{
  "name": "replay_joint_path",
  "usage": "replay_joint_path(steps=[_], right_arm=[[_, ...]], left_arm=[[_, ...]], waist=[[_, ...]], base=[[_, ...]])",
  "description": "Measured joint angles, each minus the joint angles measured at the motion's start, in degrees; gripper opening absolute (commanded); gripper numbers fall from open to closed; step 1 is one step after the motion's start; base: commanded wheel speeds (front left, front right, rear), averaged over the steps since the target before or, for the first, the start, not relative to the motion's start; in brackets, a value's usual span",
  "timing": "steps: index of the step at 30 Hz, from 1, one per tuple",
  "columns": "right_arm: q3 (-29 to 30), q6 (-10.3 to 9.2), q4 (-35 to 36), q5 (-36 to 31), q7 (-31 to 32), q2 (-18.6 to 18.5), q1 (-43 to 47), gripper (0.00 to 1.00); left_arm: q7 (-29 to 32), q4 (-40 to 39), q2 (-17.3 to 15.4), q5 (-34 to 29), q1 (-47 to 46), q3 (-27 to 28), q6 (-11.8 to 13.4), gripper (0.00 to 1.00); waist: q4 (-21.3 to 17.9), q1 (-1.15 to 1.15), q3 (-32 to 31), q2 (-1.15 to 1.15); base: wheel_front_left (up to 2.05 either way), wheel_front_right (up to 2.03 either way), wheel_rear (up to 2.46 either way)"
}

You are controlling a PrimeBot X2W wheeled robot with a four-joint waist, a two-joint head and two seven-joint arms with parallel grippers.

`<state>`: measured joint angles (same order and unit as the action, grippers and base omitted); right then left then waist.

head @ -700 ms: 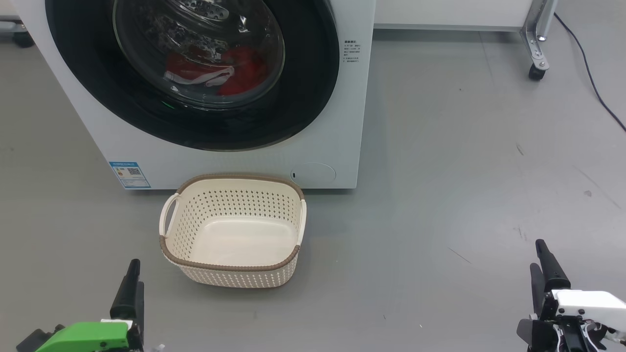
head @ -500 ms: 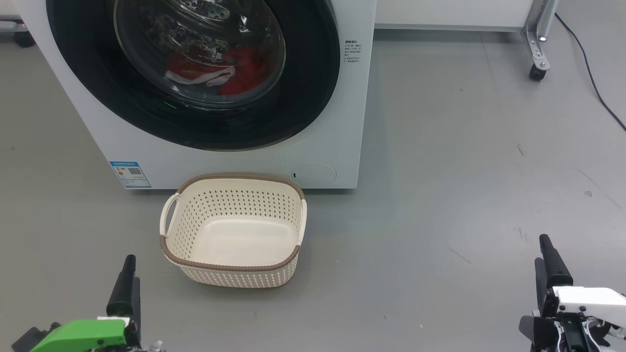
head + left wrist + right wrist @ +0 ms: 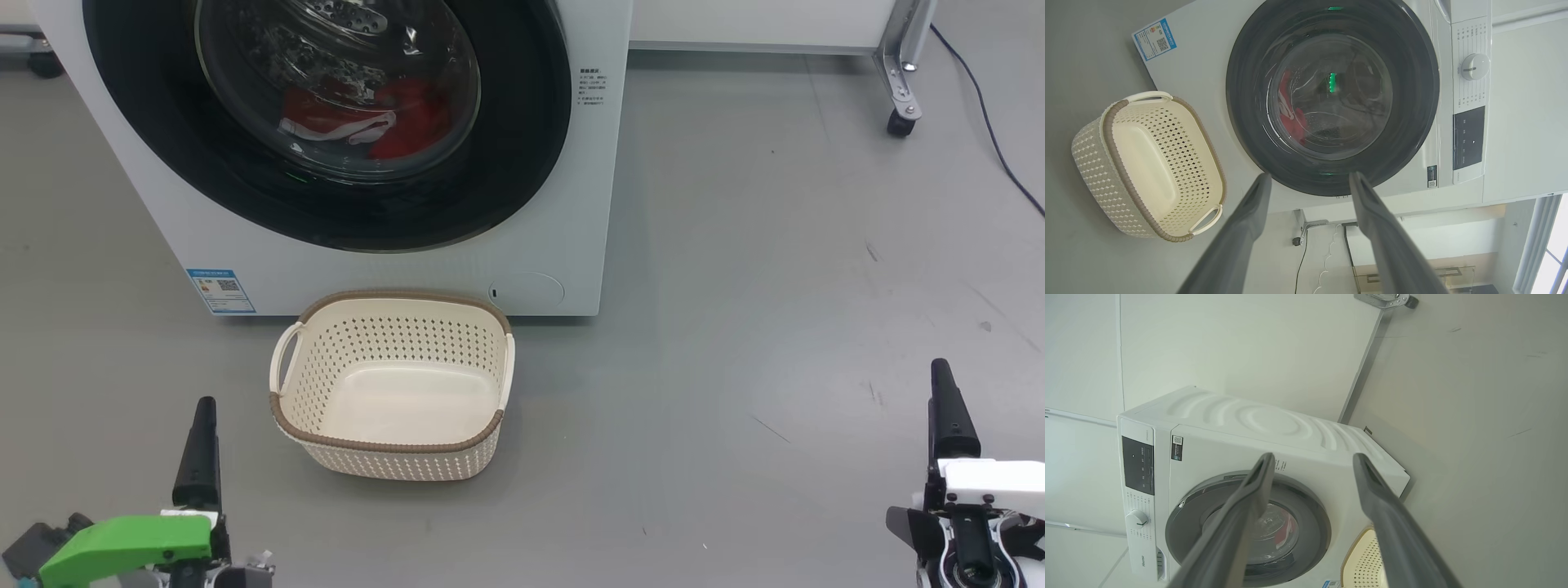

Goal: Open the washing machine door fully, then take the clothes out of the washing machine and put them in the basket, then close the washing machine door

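Two end effectors stand released, each with its long dark fingers spread and nothing between them: the left end effector (image 3: 1310, 176) under a green housing and the right end effector (image 3: 1313, 455) under a white one. Both point toward the washing machine (image 3: 596, 204).

Ahead of the left end effector and a little to its right, the basket (image 3: 392, 445) sits upright on the grey floor (image 3: 775, 327), near the fingers but apart from them, its cream bottom in plain sight. Its far rim lies just beside the foot of the washing machine.

Farther ahead of the left end effector, past the basket, the washing machine door (image 3: 522, 163) lies shut flat against the white front. Behind its glass, the clothes (image 3: 408, 122) rest low in the drum, red with a white strip across them. A blue label (image 3: 220, 291) sits at the machine's lower corner straight ahead of the left end effector, and a round flap (image 3: 526, 290) shows just past the basket's far right corner.

The right end effector hangs over bare floor, well apart from the basket, which lies to its left. The washing machine stands ahead and to its left. In the right wrist view one finger crosses in front of the door's black rim. Far ahead of this end effector are a caster wheel (image 3: 898, 124) on a metal frame and a black cable (image 3: 988, 122) trailing along the floor.
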<state>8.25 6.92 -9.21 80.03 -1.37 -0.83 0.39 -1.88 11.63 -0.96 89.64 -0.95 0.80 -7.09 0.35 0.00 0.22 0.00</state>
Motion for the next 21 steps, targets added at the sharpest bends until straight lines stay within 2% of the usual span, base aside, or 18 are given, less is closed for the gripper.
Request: replay_joint_path(steps=[15, 21], right_arm=[[-2.3, 0.01, 4.8, -13.1, -3.1, -1.6, 0.0, 1.0], [-3.1, 0.01, 6.4, -20.8, -4.5, -2.6, 0.0, 1.0]], left_arm=[[-2.8, -3.4, -0.1, -11.0, -0.2, -2.3, 0.0, 1.0], [-4.3, -4.3, -0.2, -20.0, -0.2, -3.2, 0.0, 1.0]], waist=[[0.3, 0.0, -0.1, 0.0], [0.5, 0.0, -0.1, 0.0]], base=[[0.0, 0.0, 0.0], [0.0, 0.0, 0.0]])
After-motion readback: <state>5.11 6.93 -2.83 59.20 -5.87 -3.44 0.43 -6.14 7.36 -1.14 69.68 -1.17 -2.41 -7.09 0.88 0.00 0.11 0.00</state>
